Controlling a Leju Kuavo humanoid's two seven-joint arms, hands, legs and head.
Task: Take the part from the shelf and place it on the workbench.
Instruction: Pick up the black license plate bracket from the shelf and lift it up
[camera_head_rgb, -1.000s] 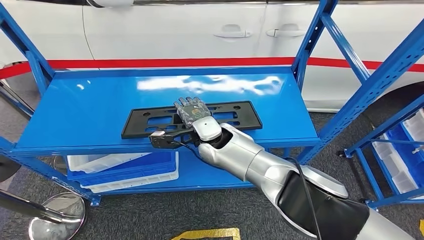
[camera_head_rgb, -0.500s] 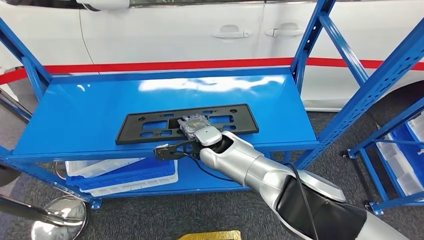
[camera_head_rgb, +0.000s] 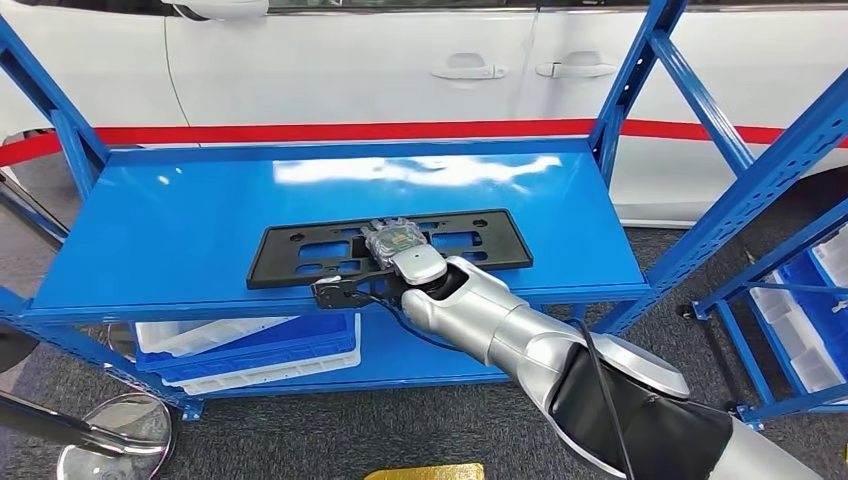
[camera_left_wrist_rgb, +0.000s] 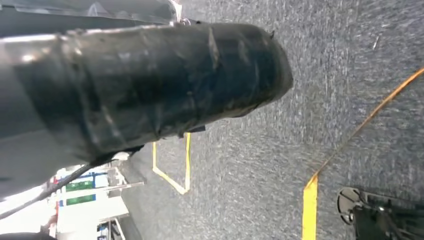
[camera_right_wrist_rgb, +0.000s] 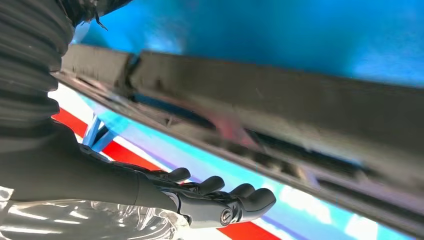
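The right hand (camera_head_rgb: 398, 250) is open just above the near edge of the black part (camera_head_rgb: 300, 252), still on the blue shelf (camera_head_rgb: 170, 225); gripping, lifting and carrying remain.

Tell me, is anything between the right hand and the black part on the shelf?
Nothing visible. The right hand is just above the black part at its front edge on the blue shelf, fingers over the top.
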